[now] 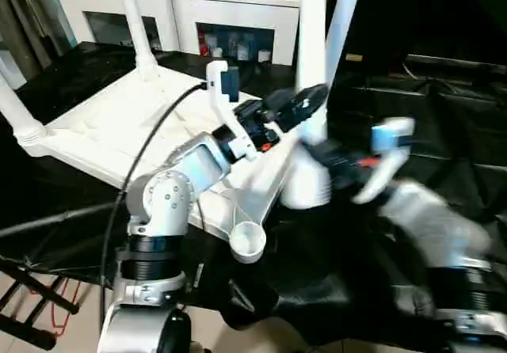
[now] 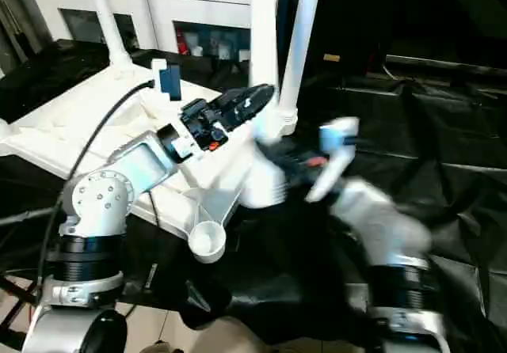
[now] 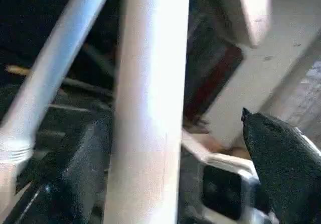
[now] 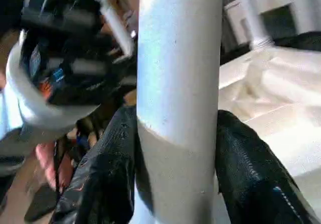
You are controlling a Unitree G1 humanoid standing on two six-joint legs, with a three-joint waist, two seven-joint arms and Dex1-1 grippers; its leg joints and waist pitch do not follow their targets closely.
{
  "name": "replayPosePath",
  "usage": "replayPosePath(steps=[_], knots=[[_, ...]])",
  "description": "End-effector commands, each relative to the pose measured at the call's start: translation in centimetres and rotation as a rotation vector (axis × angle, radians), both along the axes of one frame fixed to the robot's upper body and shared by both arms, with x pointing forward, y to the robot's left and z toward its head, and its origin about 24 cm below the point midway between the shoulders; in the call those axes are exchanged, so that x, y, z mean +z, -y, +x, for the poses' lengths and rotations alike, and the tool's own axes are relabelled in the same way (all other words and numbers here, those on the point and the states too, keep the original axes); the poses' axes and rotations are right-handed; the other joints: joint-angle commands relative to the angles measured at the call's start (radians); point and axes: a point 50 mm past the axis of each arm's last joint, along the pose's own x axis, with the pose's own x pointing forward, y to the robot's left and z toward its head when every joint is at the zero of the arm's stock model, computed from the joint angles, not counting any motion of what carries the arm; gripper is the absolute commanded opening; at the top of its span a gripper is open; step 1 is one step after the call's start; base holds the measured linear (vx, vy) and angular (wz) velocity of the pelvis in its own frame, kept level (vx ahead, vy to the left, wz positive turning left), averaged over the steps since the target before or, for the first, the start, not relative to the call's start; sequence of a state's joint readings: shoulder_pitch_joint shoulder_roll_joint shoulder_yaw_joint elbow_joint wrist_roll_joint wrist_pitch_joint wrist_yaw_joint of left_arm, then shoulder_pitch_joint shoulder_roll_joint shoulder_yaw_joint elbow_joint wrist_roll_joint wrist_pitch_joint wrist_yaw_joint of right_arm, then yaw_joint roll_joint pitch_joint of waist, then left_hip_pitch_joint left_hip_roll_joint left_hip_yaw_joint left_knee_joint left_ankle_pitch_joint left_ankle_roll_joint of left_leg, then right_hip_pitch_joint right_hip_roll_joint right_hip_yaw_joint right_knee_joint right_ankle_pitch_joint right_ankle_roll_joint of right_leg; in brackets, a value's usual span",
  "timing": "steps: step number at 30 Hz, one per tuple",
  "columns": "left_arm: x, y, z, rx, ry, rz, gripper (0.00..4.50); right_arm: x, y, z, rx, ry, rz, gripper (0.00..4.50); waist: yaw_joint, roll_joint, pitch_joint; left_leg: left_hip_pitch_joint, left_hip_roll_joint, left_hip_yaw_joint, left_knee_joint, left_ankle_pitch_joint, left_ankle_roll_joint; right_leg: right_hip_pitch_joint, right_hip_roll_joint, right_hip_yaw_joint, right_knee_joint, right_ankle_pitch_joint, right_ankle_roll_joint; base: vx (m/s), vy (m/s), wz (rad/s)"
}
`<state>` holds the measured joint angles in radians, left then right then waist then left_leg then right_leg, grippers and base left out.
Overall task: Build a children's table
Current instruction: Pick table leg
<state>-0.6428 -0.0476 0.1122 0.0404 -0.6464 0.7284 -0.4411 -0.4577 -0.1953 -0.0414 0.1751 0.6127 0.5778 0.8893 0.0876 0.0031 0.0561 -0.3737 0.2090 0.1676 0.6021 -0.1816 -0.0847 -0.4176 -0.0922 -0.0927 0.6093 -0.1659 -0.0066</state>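
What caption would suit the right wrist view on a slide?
Right gripper clamps a white table leg between its two black fingers, beside the upturned tabletop.

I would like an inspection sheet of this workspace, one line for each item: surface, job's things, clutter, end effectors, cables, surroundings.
Surface: black cloth covers the work area.
Job's things: white tabletop lies underside up; three legs stand in its corner sockets; the near corner socket is empty; a fourth leg is held upright.
Clutter: nothing seen.
End effectors: right end effector is shut on the fourth leg, a finger on each side; left end effector is open, its fingers apart on either side of that leg.
Cables: a black cable runs along the left arm.
Surroundings: white cabinet behind the tabletop.
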Motion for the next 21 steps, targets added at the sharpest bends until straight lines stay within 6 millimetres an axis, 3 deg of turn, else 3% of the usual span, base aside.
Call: replayPosePath(steps=[1,4,5,7,9,13,21], knots=[[-0.1,-0.1,0.8,0.083,-0.022,0.050,4.50,1.5,-0.8,0.5,-0.020,0.086,-0.040,1.86,-0.001,-0.017,-0.073,0.000,0.009,0.006,-0.067,-0.134,0.036,0.065,-0.039,0.040,-0.082,-0.287,-0.124,0.000,0.000,0.00],[-0.6,-1.2,1.9,0.230,-0.082,0.092,4.14,2.2,-1.9,1.2,-0.080,0.126,-0.074,1.86,0.000,-0.018,-0.072,0.003,0.010,0.006,-0.068,-0.144,0.022,0.062,-0.039,0.042,-0.084,-0.297,-0.112,0.000,0.000,0.00],[-0.7,-1.4,2.0,0.248,-0.081,0.105,4.08,2.4,-2.1,1.3,-0.092,0.144,-0.084,1.86,-0.001,-0.023,-0.072,0.001,0.009,0.005,-0.069,-0.147,0.020,0.064,-0.040,0.040,-0.084,-0.301,-0.112,0.000,0.000,0.00],[-0.7,-1.6,2.1,0.263,-0.076,0.116,3.81,2.5,-2.3,1.5,-0.106,0.157,-0.098,1.86,0.002,-0.019,-0.072,0.003,0.011,0.003,-0.070,-0.147,0.017,0.062,-0.042,0.041,-0.082,-0.295,-0.112,0.000,0.000,0.00],[-0.6,-2.1,2.1,0.310,-0.063,0.140,3.68,2.7,-2.7,1.8,-0.143,0.185,-0.134,1.86,0.002,-0.023,-0.075,0.002,0.012,0.004,-0.069,-0.124,0.018,0.063,-0.041,0.044,-0.073,-0.230,-0.132,0.000,0.000,0.00],[-0.5,-2.7,2.6,0.446,-0.089,0.155,3.28,2.9,-3.7,2.3,-0.227,0.256,-0.243,1.86,0.000,-0.024,-0.074,0.001,0.012,0.005,-0.069,-0.123,0.015,0.065,-0.042,0.044,-0.070,-0.205,-0.148,0.000,0.000,0.00],[-0.2,-2.2,2.4,0.466,-0.082,0.136,2.66,3.1,-5.5,1.8,-0.199,0.276,-0.235,1.86,0.000,-0.026,-0.072,0.003,0.011,0.005,-0.069,-0.143,0.019,0.064,-0.041,0.046,-0.073,-0.219,-0.138,0.000,0.000,0.00]])
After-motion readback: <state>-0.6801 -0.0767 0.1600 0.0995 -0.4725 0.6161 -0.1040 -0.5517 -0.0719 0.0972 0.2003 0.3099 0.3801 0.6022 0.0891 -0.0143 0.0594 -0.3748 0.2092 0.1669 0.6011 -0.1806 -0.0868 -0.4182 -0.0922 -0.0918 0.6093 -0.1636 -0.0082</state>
